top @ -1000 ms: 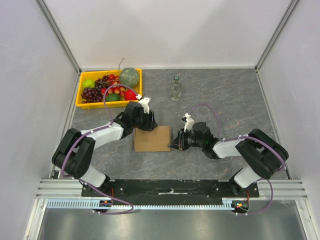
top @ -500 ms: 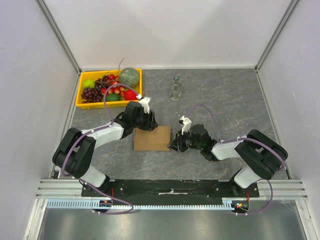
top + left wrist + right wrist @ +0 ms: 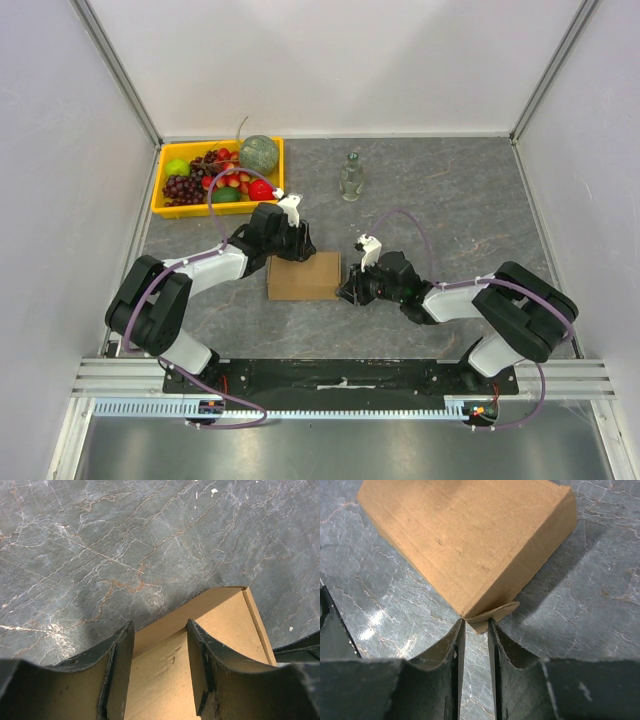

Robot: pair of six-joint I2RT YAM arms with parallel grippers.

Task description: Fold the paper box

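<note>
Top external view: the paper box (image 3: pixel 304 277) lies closed and flat on the bench (image 3: pixel 460 200), midway between the arms. The left gripper (image 3: pixel 293 247) is at its far edge and the right gripper (image 3: pixel 347 291) is at its right near corner. Corrugated card like this is probably light, so it will likely skate on the smooth stone unless one arm pins it.

Left wrist view: the left gripper (image 3: pixel 160 627) has its jaws about half apart over the paper box (image 3: pixel 220 625), with flat card beneath and between them. They have hold of nothing. Whether the tips bear down on the lid I cannot tell. The panels look stiff and should take downward pressure well.

Right wrist view: the right gripper (image 3: pixel 476 622) has its jaws drawn to a narrow slit at the corner of the paper box (image 3: pixel 465 540). A small rounded tab (image 3: pixel 495 615) pokes out there, its end just in the mouth. Whether it is pinched I cannot tell. That tab is the natural hold, but thin card creases or tears easily, so a light, square pinch seems wise.
</note>
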